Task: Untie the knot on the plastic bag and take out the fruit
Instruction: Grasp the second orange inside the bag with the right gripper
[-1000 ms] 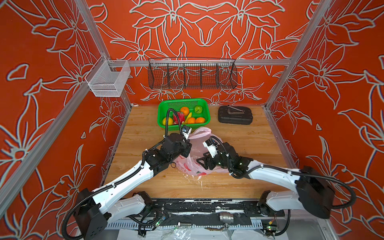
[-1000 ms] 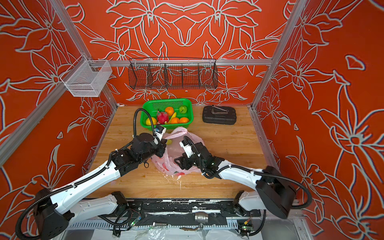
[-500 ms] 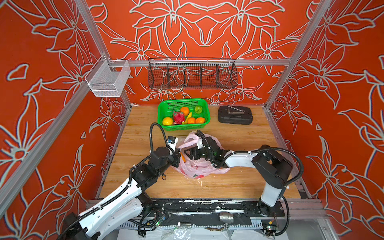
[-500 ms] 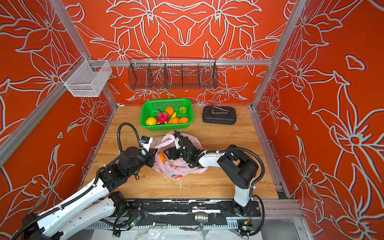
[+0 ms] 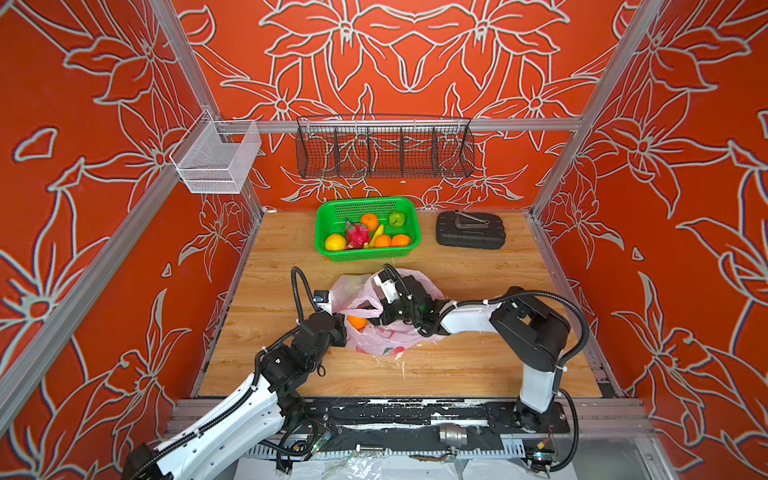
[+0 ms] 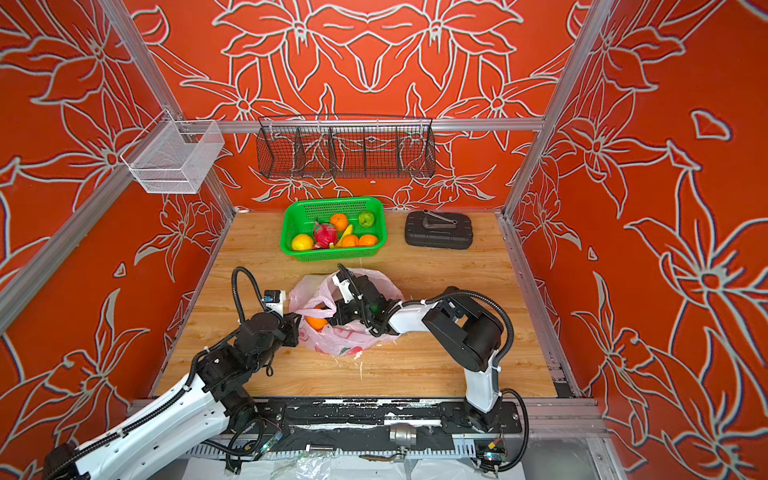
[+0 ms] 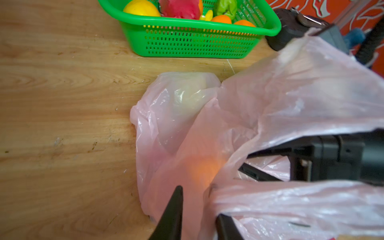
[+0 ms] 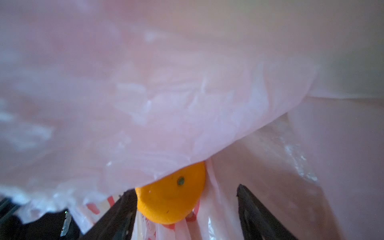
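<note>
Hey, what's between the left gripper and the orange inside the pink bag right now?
Only thin pink film of the plastic bag: in the left wrist view the orange glows through it just beyond the left gripper.

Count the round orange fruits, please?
4. Three round orange fruits lie in the green perforated plastic basket: back, front middle, front right. One sits inside the translucent pink plastic bag; more may be hidden.
</note>
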`<action>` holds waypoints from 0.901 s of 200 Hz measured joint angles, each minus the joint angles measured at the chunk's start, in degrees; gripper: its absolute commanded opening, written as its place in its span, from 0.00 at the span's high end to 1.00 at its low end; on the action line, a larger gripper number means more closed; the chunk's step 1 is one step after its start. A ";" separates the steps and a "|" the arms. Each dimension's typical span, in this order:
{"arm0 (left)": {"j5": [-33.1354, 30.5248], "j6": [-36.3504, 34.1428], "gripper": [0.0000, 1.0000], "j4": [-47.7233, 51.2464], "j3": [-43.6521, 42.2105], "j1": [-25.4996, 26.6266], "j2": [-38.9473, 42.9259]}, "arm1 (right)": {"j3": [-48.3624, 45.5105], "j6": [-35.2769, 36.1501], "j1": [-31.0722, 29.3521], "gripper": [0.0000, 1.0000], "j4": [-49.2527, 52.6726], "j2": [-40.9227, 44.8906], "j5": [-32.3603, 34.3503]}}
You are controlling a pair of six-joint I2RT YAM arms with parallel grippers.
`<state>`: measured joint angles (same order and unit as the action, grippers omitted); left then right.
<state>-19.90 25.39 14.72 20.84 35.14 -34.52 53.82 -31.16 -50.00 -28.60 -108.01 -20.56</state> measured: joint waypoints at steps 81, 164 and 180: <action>1.77 5.55 0.91 0.11 -3.08 -4.61 2.23 | 6.56 2.19 -2.97 0.10 0.24 -4.94 -1.16; 6.51 5.75 0.92 -0.11 -3.06 -8.70 0.35 | 15.91 2.58 -4.15 0.22 3.13 -14.25 1.36; 7.15 5.75 0.92 -0.09 -3.06 -9.25 0.33 | 15.91 2.49 -4.15 0.29 3.98 -14.25 2.12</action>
<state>-12.75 31.14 14.63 17.78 25.89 -34.20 69.73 -28.67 -54.15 -24.62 -122.26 -18.44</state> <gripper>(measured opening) 0.079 0.750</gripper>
